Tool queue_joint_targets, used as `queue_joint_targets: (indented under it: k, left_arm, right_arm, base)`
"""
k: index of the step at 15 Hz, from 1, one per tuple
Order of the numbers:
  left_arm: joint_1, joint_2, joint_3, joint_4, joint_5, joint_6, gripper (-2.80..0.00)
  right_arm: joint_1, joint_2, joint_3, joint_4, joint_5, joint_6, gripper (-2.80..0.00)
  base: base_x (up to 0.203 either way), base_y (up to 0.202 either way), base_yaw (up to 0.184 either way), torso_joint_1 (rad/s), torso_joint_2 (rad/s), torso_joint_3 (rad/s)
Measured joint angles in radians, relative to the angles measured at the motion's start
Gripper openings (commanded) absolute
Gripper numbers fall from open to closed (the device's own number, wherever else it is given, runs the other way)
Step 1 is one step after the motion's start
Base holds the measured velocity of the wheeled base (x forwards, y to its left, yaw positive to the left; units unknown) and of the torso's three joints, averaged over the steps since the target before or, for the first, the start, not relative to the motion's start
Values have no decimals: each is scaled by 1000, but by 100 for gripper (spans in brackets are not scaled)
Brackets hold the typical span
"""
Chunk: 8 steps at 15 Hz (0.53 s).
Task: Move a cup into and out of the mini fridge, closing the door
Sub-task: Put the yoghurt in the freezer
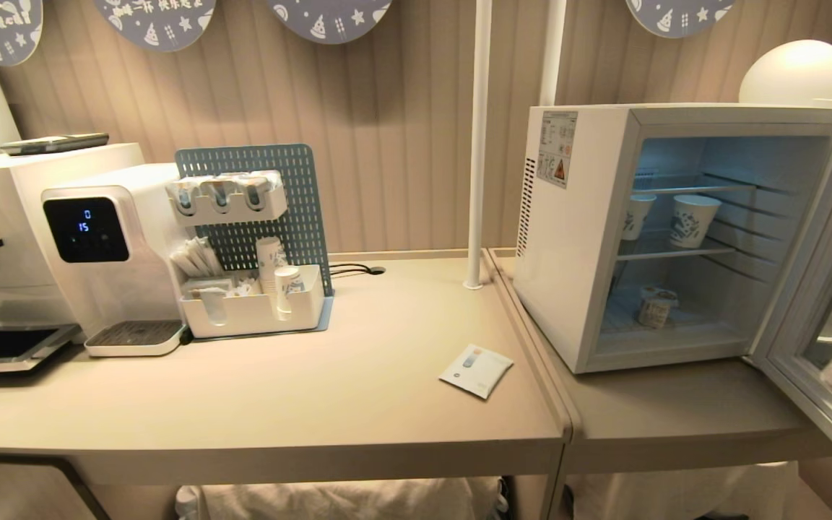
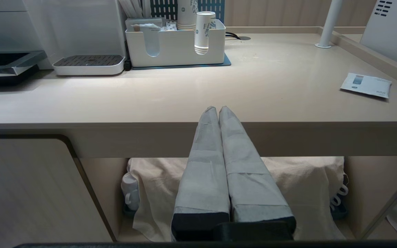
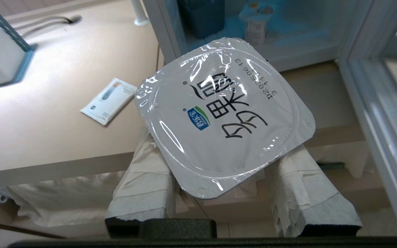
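My right end effector (image 3: 219, 179) is clamped on a foil-lidded white plastic cup (image 3: 224, 115), at six o'clock of the white boxy mini fridge (image 1: 575, 238). Its glass-windowed door (image 1: 831, 303) stands open; loading and closing remain. My left end effector (image 2: 218, 112) hangs pressed together.

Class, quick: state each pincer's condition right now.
Left pincer: closed, holding nothing.
Right pincer: closed on a sealed cup.

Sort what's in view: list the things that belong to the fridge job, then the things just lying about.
Job:
- mini fridge, standing open
- door, swung wide
- sealed cup, held in the right gripper
- small cup on the fridge floor

Lying about:
- water dispenser
- cup organiser
- sachet on the table
- left gripper, shut, parked
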Motion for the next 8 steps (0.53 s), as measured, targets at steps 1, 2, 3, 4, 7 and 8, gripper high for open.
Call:
queue_joint_targets:
  k: [1, 2, 3, 4, 7, 8]
  left_arm:
    - [0, 0, 0, 0, 0, 0, -280]
    - [0, 0, 0, 0, 0, -1, -280]
    - [0, 0, 0, 0, 0, -1, -280]
    - [0, 0, 0, 0, 0, -1, -280]
    - [0, 0, 0, 0, 0, -1, -280]
    - [0, 0, 0, 0, 0, -1, -280]
  right_arm:
    - [-3, 106, -5, -56, 4, 5, -280]
    - [-9, 212, -9, -120, 14, 8, -280]
    - [-17, 307, -13, -187, 29, 11, -280]
    - [-29, 406, -16, -268, 51, 12, -280]
    - [-67, 685, -35, -527, 117, 8, -280]
    - [-77, 771, -56, -600, 130, 6, -280]
  base:
    - [0, 0, 0, 0, 0, 0]
    - [0, 0, 0, 0, 0, 0]
    - [0, 0, 0, 0, 0, 0]
    - [0, 0, 0, 0, 0, 0]
    - [0, 0, 0, 0, 0, 0]
    - [0, 0, 0, 0, 0, 0]
